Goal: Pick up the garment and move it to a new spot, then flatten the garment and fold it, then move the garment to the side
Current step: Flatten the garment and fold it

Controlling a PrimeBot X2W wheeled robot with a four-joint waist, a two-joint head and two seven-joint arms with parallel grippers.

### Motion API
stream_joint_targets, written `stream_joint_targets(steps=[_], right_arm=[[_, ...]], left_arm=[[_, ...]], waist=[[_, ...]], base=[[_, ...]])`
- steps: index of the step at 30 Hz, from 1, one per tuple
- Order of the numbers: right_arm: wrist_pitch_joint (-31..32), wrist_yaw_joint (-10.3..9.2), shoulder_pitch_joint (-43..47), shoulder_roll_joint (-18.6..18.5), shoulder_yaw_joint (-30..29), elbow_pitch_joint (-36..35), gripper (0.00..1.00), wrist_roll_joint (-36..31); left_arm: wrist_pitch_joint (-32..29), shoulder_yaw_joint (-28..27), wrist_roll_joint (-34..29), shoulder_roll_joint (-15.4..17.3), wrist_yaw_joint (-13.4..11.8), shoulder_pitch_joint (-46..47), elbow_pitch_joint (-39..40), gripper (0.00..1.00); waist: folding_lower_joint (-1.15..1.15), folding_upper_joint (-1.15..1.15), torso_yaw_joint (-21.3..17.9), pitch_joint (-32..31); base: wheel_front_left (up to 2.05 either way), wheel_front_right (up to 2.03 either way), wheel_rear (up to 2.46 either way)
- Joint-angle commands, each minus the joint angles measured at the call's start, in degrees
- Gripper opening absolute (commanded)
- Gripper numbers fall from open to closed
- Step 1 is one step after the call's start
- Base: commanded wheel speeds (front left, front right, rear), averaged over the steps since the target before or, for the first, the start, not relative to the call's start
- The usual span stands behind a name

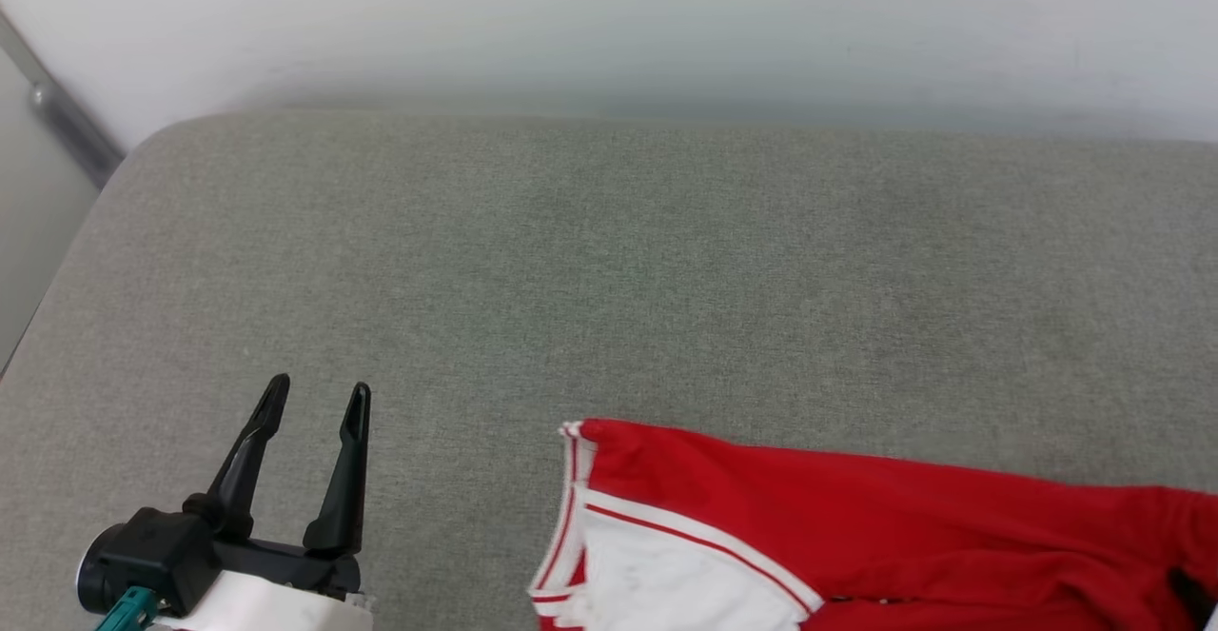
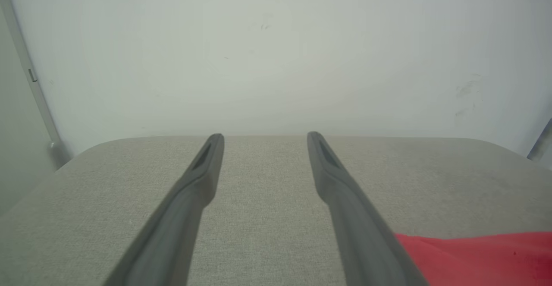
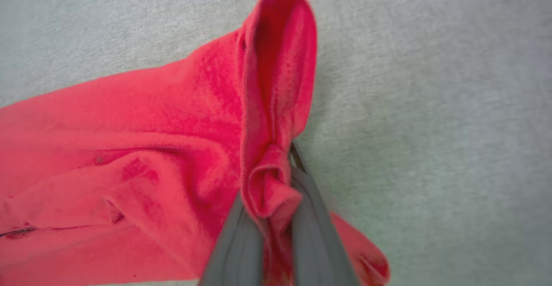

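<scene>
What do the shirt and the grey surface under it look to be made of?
Shirt: soft matte knit cloth, perhaps cotton or a blend; it bunches into folds where the right gripper pinches it. Grey surface: matte woven upholstery fabric, fine weave grain visible; rounded corner hints at padding.

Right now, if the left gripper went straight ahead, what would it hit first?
Probably the wall, unless the left gripper grazes the cushion first; the shirt lies off to its right.

The left gripper (image 1: 319,385) has two long, tapered black fingers (image 1: 340,479) with slotted tips on a black wrist block (image 1: 285,555). Left of that block is a round black housing (image 1: 124,564). Below the block are a teal fitting (image 1: 128,607) and a white forearm shell (image 1: 266,612).
</scene>
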State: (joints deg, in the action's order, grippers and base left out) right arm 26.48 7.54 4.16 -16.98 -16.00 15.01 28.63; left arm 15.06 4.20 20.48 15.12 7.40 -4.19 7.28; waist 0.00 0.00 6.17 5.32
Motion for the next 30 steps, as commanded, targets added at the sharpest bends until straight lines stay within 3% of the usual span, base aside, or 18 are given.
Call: stream_joint_targets(steps=[1, 8, 16, 24, 30], right_arm=[[-0.38, -0.1, -0.77, -0.75, -0.58, 0.18, 0.0, -0.61], [0.79, -0.07, -1.07, -1.55, -1.95, -2.67, 0.0, -4.98], [8.22, -0.06, 1.81, 2.11, 3.53, -16.35, 0.0, -4.84], [17.21, -0.06, 3.16, 10.8, 9.66, -26.86, 0.0, -1.51], [20.02, -0.06, 1.77, 14.1, 13.55, -27.55, 0.0, 1.44]], left_arm=[[0.15, 0.01, 0.18, 0.26, 0.05, -0.39, -0.07, 1.0], [0.15, -0.23, 0.03, 0.69, 0.05, -1.15, -0.07, 1.0], [0.15, -0.47, 0.14, 0.71, 0.05, -2.29, 0.0, 1.0], [0.15, 0.29, 0.11, 0.42, 0.05, -2.66, -0.37, 1.0], [0.15, 0.01, 0.19, 0.46, 0.05, -2.31, 0.09, 1.0]], waist=[[0.0, 0.0, -0.13, -0.09], [0.0, 0.0, -1.26, -0.8], [0.0, 0.0, -1.76, -2.07], [0.0, 0.0, -0.31, -3.54], [0.0, 0.0, 1.55, -3.6]], base=[[0.0, 0.0, 0.0], [0.0, 0.0, 0.0], [0.0, 0.0, 0.0], [0.0, 0.0, 0.0], [0.0, 0.0, 0.0]])
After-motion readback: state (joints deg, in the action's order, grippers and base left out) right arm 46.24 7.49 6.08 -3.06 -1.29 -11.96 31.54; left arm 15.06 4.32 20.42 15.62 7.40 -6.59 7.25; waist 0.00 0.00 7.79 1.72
